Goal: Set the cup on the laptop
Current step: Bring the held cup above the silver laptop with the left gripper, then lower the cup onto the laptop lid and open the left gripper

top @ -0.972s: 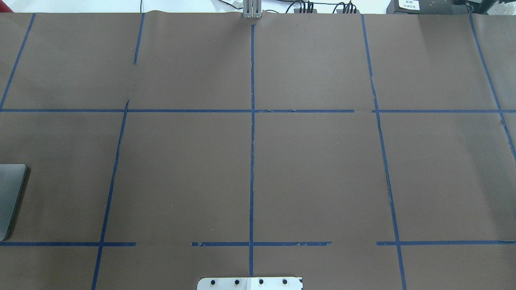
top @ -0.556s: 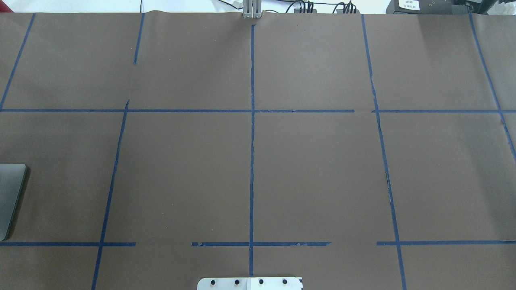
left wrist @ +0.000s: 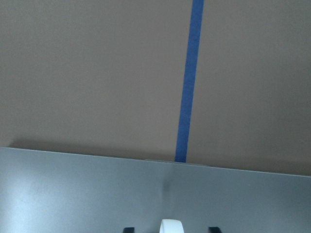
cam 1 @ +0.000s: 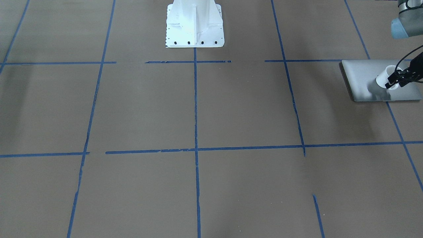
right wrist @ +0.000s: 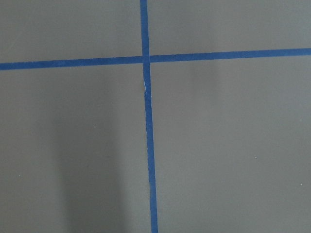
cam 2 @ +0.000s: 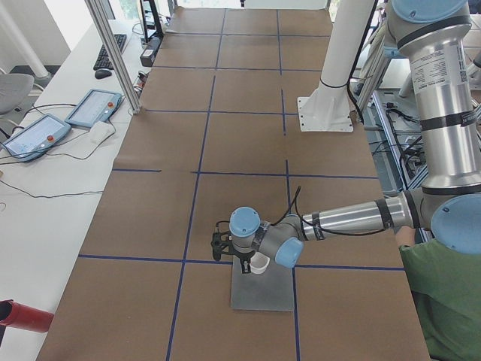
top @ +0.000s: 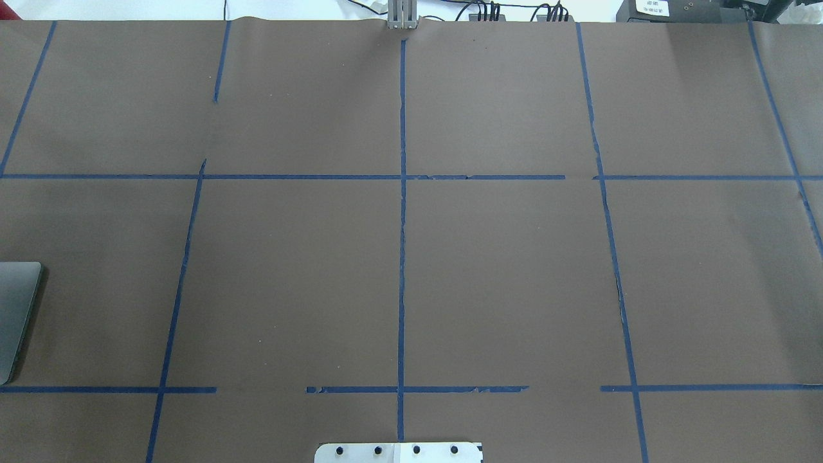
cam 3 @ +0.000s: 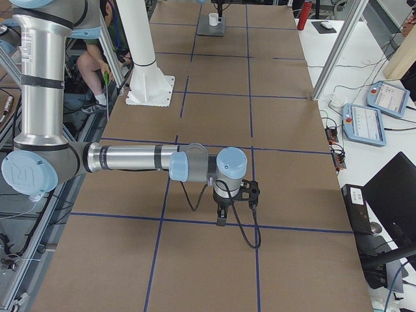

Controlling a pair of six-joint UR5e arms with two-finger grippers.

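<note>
The silver-grey laptop (cam 1: 363, 79) lies closed and flat at the table's left end; its corner shows in the overhead view (top: 16, 315). The small white cup (cam 1: 382, 78) is upright over the lid, at or just above its surface. My left gripper (cam 1: 396, 79) comes down over the cup with a finger on each side and is opening to release it. In the left wrist view the cup's handle (left wrist: 171, 226) peeks up between two fingertips (left wrist: 128, 229) above the lid (left wrist: 73, 194). My right gripper (cam 3: 221, 220) hangs over bare table; I cannot tell if it is open.
The white robot pedestal (cam 1: 194, 26) stands at the table's near-robot edge. Blue tape lines (top: 402, 257) grid the brown table cover. A person in green (cam 2: 443, 301) sits beside the robot. Teach pendants (cam 2: 94, 107) lie on the side bench.
</note>
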